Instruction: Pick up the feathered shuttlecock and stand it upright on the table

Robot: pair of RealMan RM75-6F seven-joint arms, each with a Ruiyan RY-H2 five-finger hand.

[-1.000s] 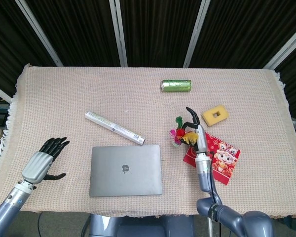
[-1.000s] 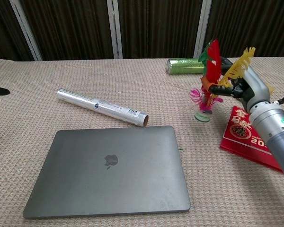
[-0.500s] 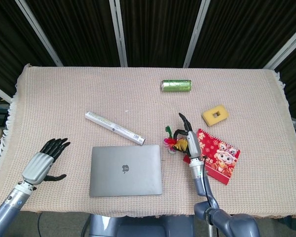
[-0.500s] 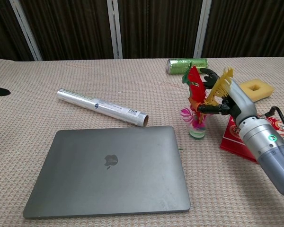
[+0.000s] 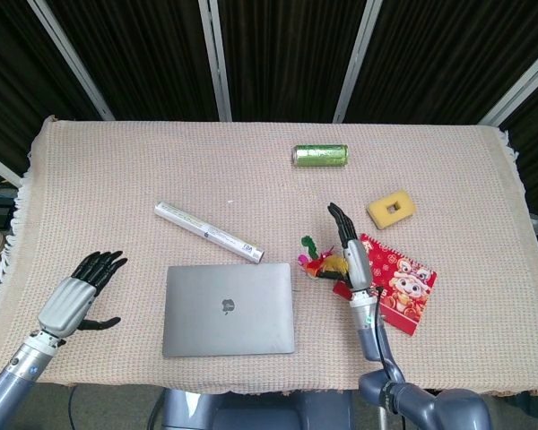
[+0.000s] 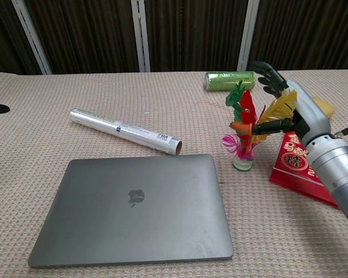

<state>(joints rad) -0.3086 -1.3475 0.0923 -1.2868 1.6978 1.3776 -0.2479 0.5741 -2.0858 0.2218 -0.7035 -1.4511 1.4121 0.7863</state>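
Beige woven tablecloth, dark slatted backdrop

One shuttlecock, laptop, can, foil roll, perhaps one sponge.

Feathered shuttlecock beside right hand: red, green, yellow, pink plumes. Beyond: green metal can.

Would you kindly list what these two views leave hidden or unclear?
- Right hand's hold on the shuttlecock: chest view, feathers cover the thumb tip, so touching or apart is unclear.
- Left hand: chest view, cut off by the left edge.
- Foil roll label: both views, print too small.
- Sponge: chest view, mostly behind the right hand.
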